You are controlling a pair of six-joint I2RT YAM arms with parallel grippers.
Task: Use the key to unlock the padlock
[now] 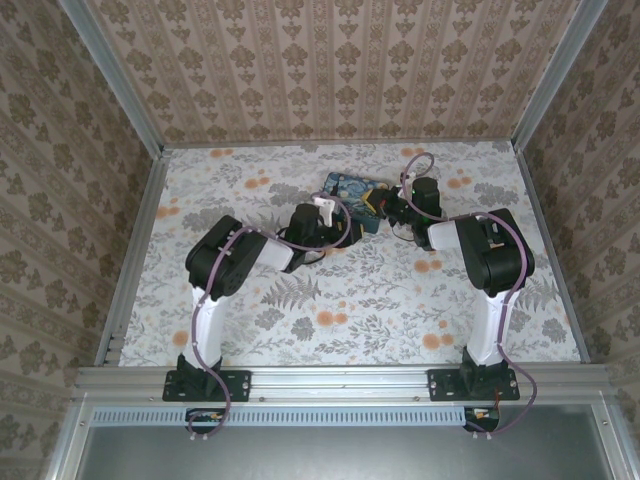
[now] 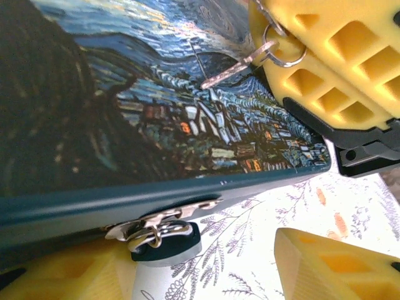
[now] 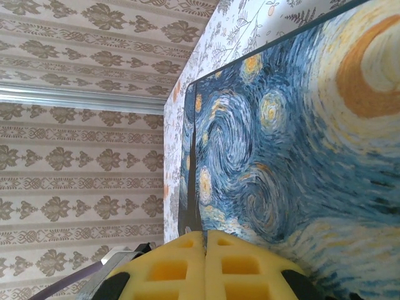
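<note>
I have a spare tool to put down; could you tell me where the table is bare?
Free: the table between the blue tin and the near edge, and its far-left corner. Crowded: at the tin, where the left gripper and right gripper meet.

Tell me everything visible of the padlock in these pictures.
The padlock is tiny: a dark rounded body with a paler silvery edge and shiny metal on top, hooked to the clasp on the blue tin's front wall. It lies tilted, low over the flowered table, beside a yellow finger of the left gripper; I cannot tell whether they touch.
</note>
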